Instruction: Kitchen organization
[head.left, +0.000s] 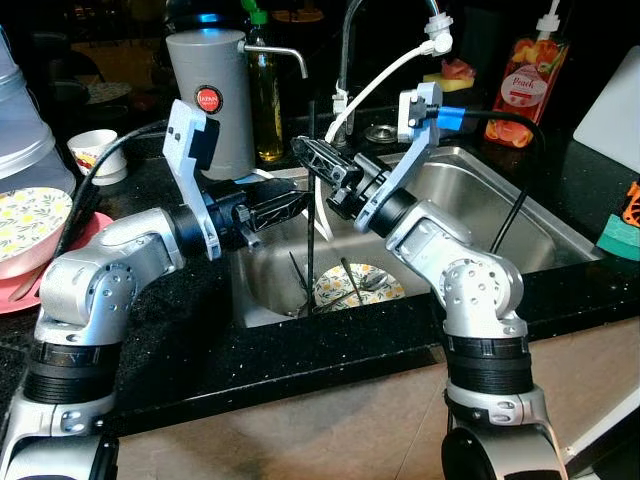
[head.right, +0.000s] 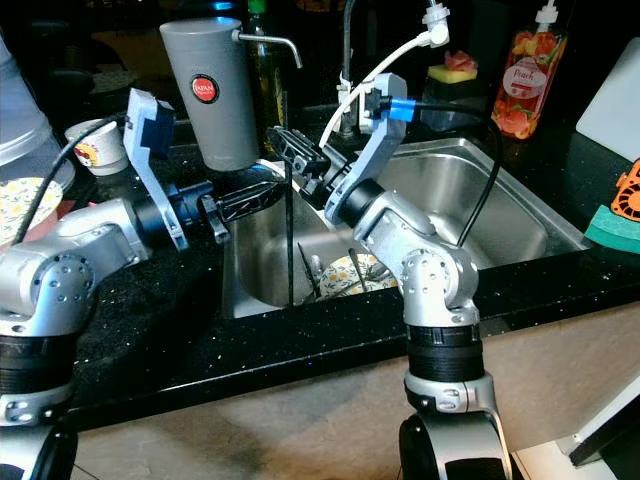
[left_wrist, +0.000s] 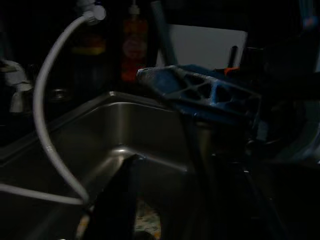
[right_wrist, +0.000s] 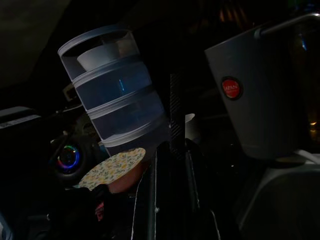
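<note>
Both grippers are over the steel sink (head.left: 490, 210). My right gripper (head.left: 322, 165) is shut on a thin black stick (head.left: 311, 260) that stands upright, its lower end down in the basin beside a lemon-patterned plate (head.left: 385, 290) and some cutlery. In the right wrist view the stick (right_wrist: 175, 110) rises between the two dark fingers. My left gripper (head.left: 285, 207) points at the stick from the left, its tips very close to it. In the left wrist view the stick (left_wrist: 192, 150) crosses just ahead, under the right gripper's finger (left_wrist: 200, 92).
A grey jug (head.left: 210, 90) and an oil bottle (head.left: 264, 100) stand behind the left arm. The faucet (head.left: 347, 60) and a white hose (head.left: 385, 80) rise behind the grippers. A cup (head.left: 95, 150), a patterned plate (head.left: 30, 220) and a stacked plastic container (right_wrist: 115, 95) sit at the left.
</note>
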